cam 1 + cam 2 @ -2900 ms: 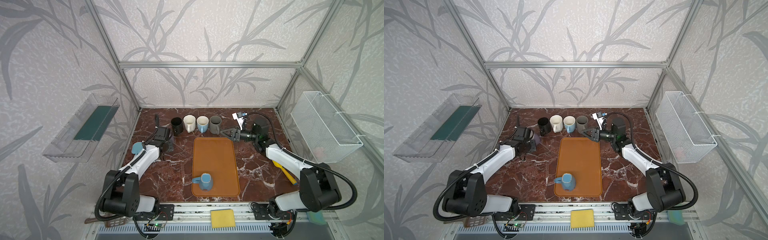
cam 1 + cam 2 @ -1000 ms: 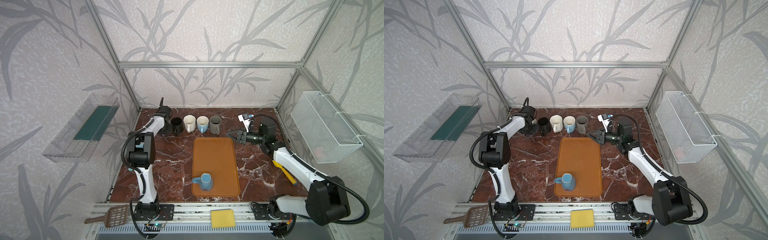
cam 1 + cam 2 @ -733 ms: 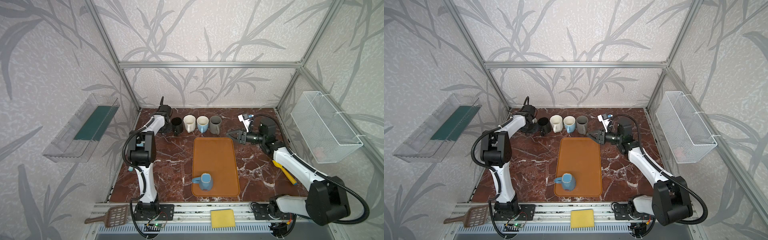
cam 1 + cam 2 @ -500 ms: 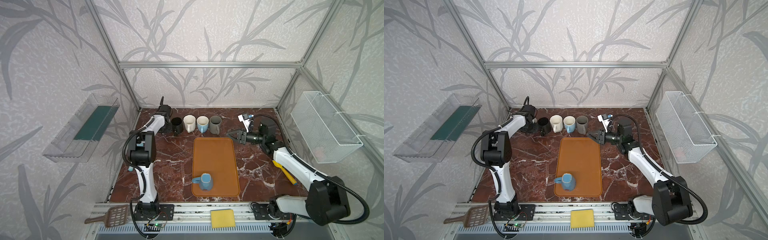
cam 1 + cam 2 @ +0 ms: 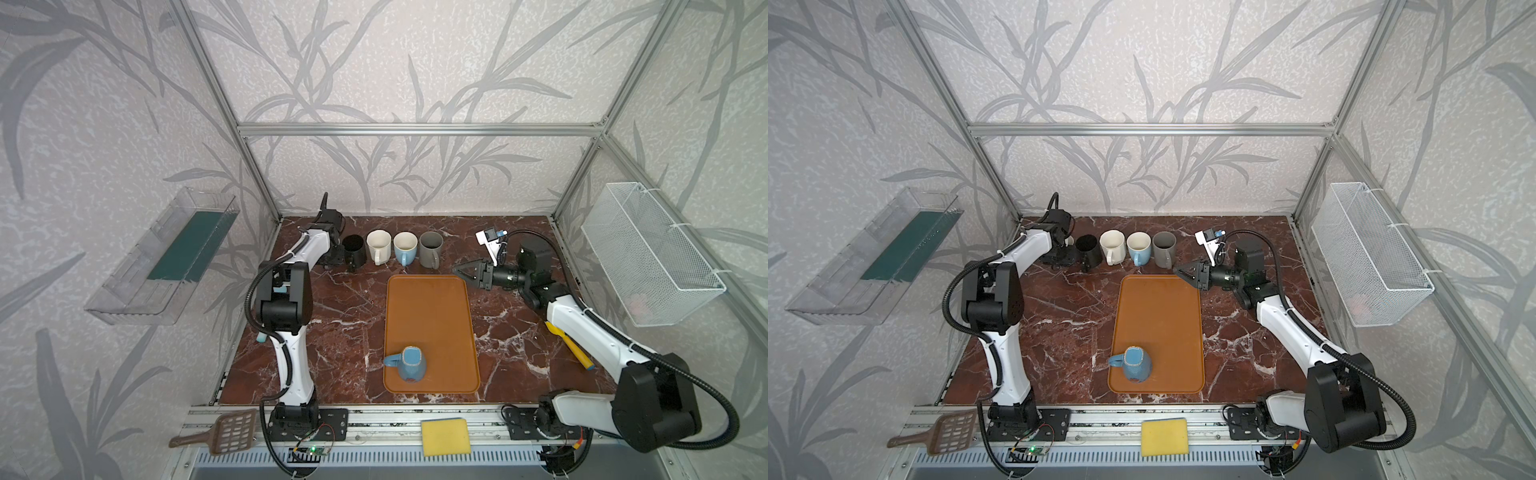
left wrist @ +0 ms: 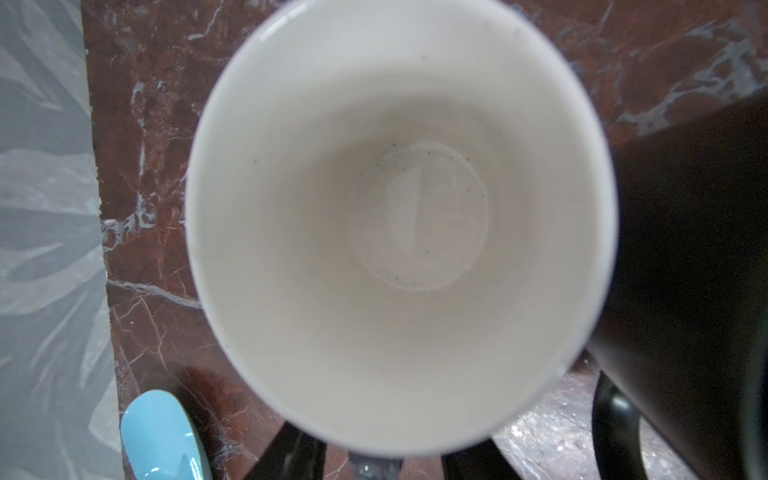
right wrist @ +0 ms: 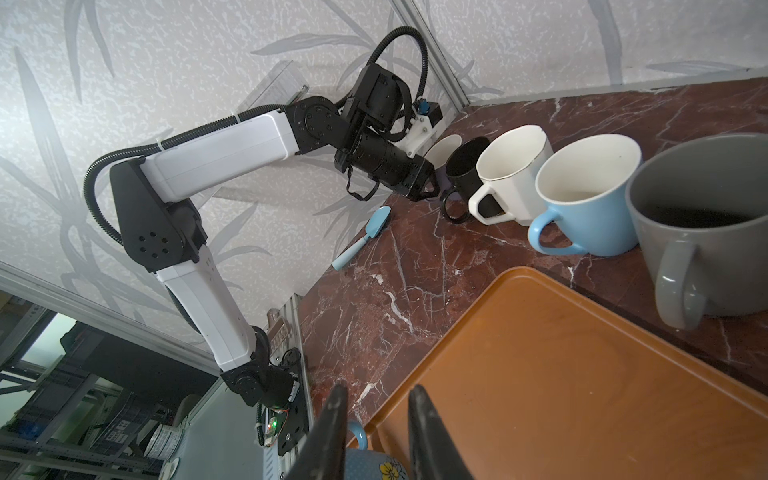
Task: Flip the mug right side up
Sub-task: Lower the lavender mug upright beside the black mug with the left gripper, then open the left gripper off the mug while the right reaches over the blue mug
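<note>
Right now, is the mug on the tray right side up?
No, the blue mug sits rim-down on the orange tray, base up.

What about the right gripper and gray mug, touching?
Apart: the right wrist view shows tray and marble between the right gripper and the gray mug.

Both the left arm (image 5: 291, 365) and the right arm (image 5: 590, 328) wear smooth white shells between matt black joint housings. A ribbed black cable hose (image 5: 250, 291) loops outside each elbow, tied to the white links with thin white zip ties (image 5: 586, 309). The left elbow housing (image 7: 153, 224) has a cluster of small round holes, and a black joint disc (image 7: 318, 120) carries a ring of tiny screws. A white printed camera bracket (image 5: 487, 243) with a blue plug sits at the right wrist. The right gripper (image 7: 378, 392) has slim black tapering fingers. By the left base a small circuit board (image 5: 312, 449) glows green
</note>
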